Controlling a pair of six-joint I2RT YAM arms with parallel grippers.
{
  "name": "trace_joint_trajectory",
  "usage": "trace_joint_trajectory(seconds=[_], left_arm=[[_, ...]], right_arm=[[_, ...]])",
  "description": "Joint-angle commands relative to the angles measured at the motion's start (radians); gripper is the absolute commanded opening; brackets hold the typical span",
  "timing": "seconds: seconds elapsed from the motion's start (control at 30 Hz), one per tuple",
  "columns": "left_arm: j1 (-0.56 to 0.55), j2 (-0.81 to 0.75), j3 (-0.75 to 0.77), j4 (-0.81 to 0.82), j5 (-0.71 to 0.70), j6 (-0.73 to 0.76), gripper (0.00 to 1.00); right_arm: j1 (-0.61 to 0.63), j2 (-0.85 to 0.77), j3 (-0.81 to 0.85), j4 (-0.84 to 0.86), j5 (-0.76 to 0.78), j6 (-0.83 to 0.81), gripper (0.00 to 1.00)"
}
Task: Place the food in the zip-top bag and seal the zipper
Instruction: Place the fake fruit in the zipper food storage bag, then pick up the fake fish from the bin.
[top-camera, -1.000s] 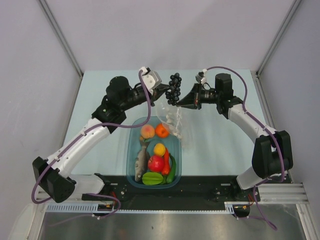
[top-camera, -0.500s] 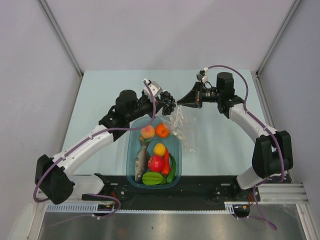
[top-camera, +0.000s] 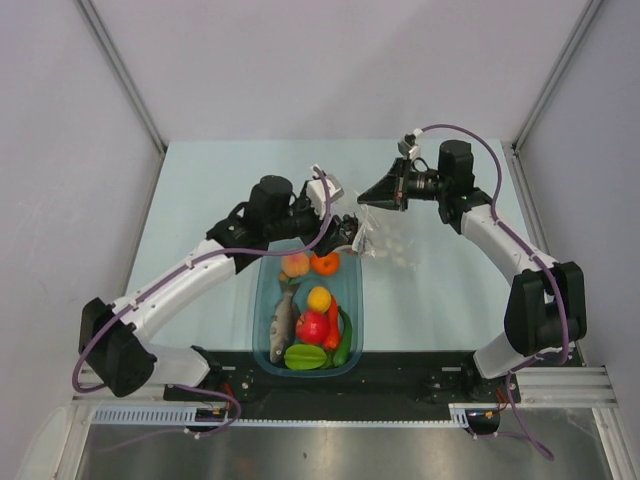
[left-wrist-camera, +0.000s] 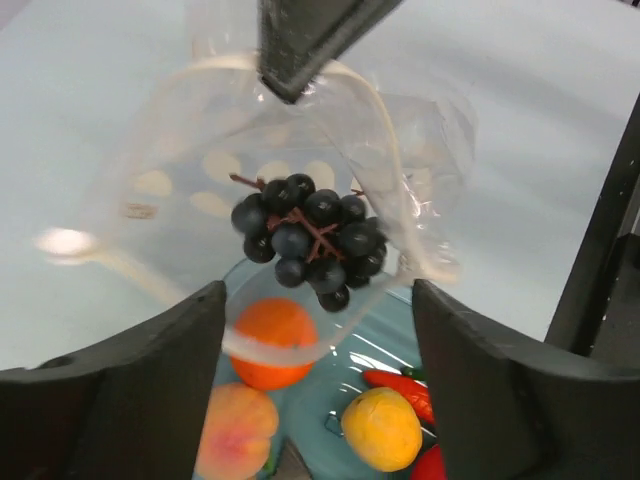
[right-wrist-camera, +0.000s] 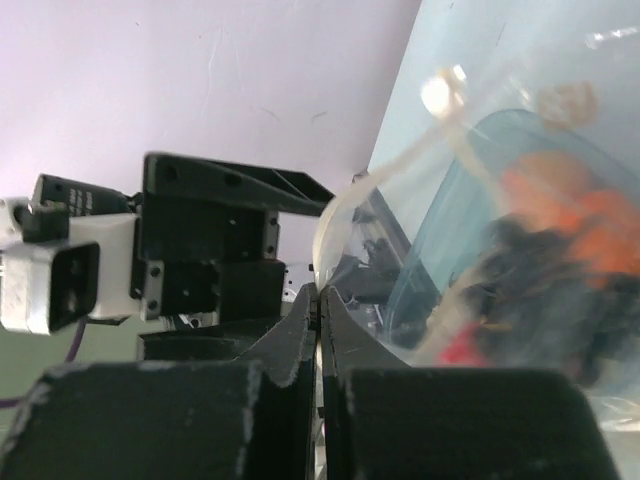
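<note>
The right gripper (right-wrist-camera: 318, 295) has its fingers clenched on the rim of the zip-top bag (left-wrist-camera: 420, 130), pinching the clear film at the mouth and holding it up above the far end of the teal tub (top-camera: 265, 300). The rest of the bag hangs crumpled toward the bench (top-camera: 200, 190) on the right side of the tub. From the left wrist view the zipper (left-wrist-camera: 205, 70) shows as a pale strip curving in an open loop, so the mouth is unsealed and gaping. The black grapes (left-wrist-camera: 310, 240) lie inside that loop. From the right wrist they appear as a dark blur behind the plastic, which suggests they are in the bag, though how deep they sit is not clear. The left gripper (top-camera: 345, 232) is at the bag mouth with its fingers released and spread wide; the grapes show in the gap between them, beyond the tips, and neither finger touches the bunch. The other food is in the tub. The orange (left-wrist-camera: 275, 335) and peach (left-wrist-camera: 235, 430) are side by side at the far end, just below the bag. Nearer the arms come the lemon (left-wrist-camera: 380, 430), the red pepper (left-wrist-camera: 400, 385), the grey fish (top-camera: 284, 318) along the left wall and the red round fruit (top-camera: 312, 326). The green starfruit (top-camera: 305, 357) and green pepper (top-camera: 343, 345) lie at the near end.
</note>
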Motion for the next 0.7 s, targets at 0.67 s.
trace_joint_trajectory(seconds=[0.67], left_arm=[[0.207, -0.063, -0.117, -0.517, -0.031, -0.254, 0.70]], right_arm=[[-0.029, -0.084, 0.058, -0.470, 0.208, -0.436, 0.00]])
